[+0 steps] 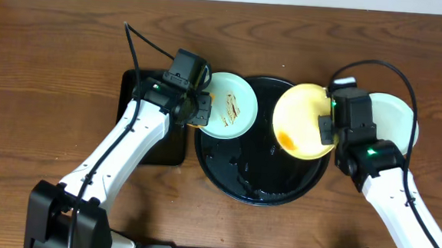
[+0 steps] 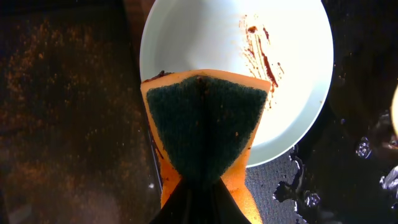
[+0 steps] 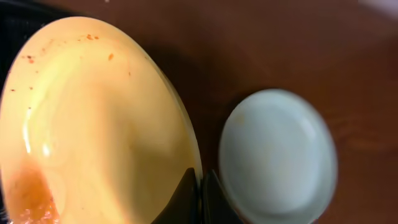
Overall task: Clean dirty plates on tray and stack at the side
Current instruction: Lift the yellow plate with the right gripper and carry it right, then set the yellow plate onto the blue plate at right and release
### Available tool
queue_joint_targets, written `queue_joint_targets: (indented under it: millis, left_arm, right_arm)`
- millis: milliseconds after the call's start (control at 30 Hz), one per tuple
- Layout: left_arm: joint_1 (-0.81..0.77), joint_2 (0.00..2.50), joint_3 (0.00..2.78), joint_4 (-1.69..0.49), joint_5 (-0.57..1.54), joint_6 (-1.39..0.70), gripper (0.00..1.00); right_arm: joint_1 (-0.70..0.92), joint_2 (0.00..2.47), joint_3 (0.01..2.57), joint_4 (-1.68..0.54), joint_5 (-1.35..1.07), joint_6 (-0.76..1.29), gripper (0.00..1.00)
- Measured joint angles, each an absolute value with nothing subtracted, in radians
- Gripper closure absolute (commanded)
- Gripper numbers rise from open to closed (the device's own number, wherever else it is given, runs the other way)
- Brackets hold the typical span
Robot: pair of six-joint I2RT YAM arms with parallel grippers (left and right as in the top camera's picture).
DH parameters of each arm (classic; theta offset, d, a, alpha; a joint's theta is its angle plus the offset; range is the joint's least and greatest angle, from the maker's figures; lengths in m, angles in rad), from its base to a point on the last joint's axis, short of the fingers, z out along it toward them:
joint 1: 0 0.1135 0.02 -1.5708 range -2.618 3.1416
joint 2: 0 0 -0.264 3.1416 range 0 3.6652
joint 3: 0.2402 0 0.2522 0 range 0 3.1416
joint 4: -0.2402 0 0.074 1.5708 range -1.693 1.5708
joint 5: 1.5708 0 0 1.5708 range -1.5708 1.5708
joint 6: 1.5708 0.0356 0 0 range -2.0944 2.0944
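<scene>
Three plates are in view, and only one lies fully off the large round tray (image 1: 260,180). The mint plate (image 1: 231,104) sits at the tray's upper-left edge, overlapping its rim, with brown streaks (image 2: 258,50) across the inner face. The left gripper (image 1: 199,107) is pinched tight on an orange sponge (image 2: 202,134), dark green scouring side towards the wrist camera. The sponge's far edge lies over the near rim of that plate (whether it actually presses on the plate, the wrist view does not settle). Under the left arm a smaller rectangular tray (image 1: 139,134) rests on the wooden table (image 1: 55,68).

The right gripper (image 1: 327,129) has its fingers closed on the rim of the yellow plate (image 1: 304,121), which is tilted above the right half of the big tray. An orange-brown smear (image 1: 285,138) marks the plate's lower left part, with a few reddish specks near the top edge in the wrist view. The light blue plate (image 1: 397,115) lies flat on the table just right of the tray, partly hidden by the right arm; it looks clean
</scene>
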State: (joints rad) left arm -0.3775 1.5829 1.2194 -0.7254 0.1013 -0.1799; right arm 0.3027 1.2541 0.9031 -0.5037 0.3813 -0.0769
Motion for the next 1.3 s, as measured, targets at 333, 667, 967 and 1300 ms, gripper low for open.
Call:
queue_joint_targets:
  millis: [333, 667, 967, 1300]
  left_arm:
    - [-0.377, 1.583, 1.219, -0.725, 0.101, -0.18, 0.92]
    - [-0.377, 1.583, 1.219, -0.725, 0.101, -0.18, 0.92]
    - [-0.377, 1.583, 1.219, -0.725, 0.101, -0.18, 0.92]
    - [-0.377, 1.583, 1.219, -0.725, 0.101, -0.18, 0.92]
  right_arm:
    - [0.51, 1.254, 0.918, -0.453, 0.688, -0.293, 0.99]
    - [0.636, 1.254, 0.919, -0.43, 0.873, -0.353, 0.99]
    - [0.636, 1.254, 0.919, -0.389, 0.942, -0.359, 0.99]
    - [0.62, 1.254, 0.92, -0.4, 0.946, -0.261, 0.99]
